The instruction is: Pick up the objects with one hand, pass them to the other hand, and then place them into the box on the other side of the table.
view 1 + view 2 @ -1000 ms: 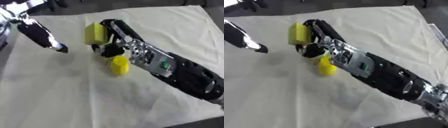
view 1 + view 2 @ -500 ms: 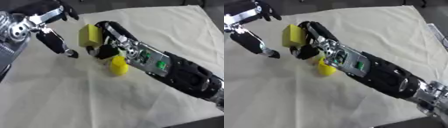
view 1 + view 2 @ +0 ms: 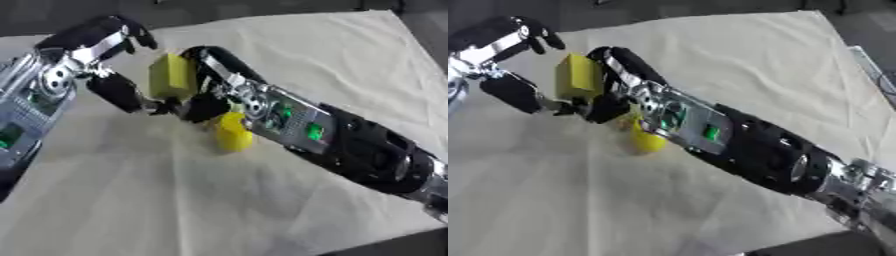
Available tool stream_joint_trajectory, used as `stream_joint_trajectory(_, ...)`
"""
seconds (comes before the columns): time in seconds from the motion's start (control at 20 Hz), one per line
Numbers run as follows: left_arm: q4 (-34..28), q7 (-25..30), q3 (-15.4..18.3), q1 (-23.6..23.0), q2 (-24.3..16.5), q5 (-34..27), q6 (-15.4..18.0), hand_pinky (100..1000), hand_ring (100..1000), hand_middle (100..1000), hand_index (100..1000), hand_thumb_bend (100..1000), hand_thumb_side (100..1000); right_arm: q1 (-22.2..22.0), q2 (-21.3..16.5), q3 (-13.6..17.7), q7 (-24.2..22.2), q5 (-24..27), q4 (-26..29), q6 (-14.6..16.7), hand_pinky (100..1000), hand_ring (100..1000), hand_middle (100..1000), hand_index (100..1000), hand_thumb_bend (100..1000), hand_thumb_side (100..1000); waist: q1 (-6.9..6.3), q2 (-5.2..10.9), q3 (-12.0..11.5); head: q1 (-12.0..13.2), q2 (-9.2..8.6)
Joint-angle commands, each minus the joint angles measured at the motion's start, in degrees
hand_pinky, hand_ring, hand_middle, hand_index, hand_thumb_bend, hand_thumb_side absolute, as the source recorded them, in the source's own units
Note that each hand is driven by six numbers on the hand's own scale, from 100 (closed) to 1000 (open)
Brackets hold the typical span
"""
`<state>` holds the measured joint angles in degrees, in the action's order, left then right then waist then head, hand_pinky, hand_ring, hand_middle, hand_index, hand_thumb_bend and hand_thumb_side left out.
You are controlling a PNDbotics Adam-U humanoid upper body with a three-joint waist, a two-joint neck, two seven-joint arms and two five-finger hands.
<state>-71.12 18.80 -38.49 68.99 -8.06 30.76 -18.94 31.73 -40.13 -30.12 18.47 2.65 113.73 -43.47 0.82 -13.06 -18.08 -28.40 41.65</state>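
A cream cloth (image 3: 262, 200) covers the table. The right hand (image 3: 210, 75) holds a yellow block (image 3: 171, 76) between fingers and thumb, lifted above the cloth, its long axis roughly upright. The left hand (image 3: 105, 55) is just left of the block, fingers spread wide around it above and below, not clearly touching; it looks ready to take the handover. A second yellow piece (image 3: 233, 132) lies on the cloth under the right forearm. No box shows.
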Motion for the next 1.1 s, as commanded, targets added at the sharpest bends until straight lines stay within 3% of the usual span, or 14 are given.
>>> stream_joint_trajectory(0.05, -0.23, -0.86, 0.71, 1.0, 1.22, -1.22, -0.63, 837, 744, 760, 789, 664, 282, 0.82, -0.32, -0.11, -0.71, -0.8, 0.87, -0.02, 379, 508, 409, 551, 179, 100, 0.51, 1.27, 0.04, -0.2, -0.81)
stream_joint_trajectory(0.55, -0.29, -1.03, 0.71, 0.44, 1.59, -4.3, -0.75, 842, 740, 754, 778, 643, 284, 0.55, 0.09, 0.0, -1.69, -1.97, 0.87, -0.48, 359, 501, 399, 546, 194, 100, 0.7, 1.01, 0.18, 0.1, -0.19)
stream_joint_trajectory(1.1, -6.37, 5.34, 0.67, 0.44, -1.67, -2.94, 0.33, 845, 754, 764, 772, 668, 200, 0.39, -0.41, 0.12, -2.93, -3.53, 0.87, -1.08, 351, 500, 393, 543, 201, 100, 0.41, 1.18, 0.28, -0.61, 0.49)
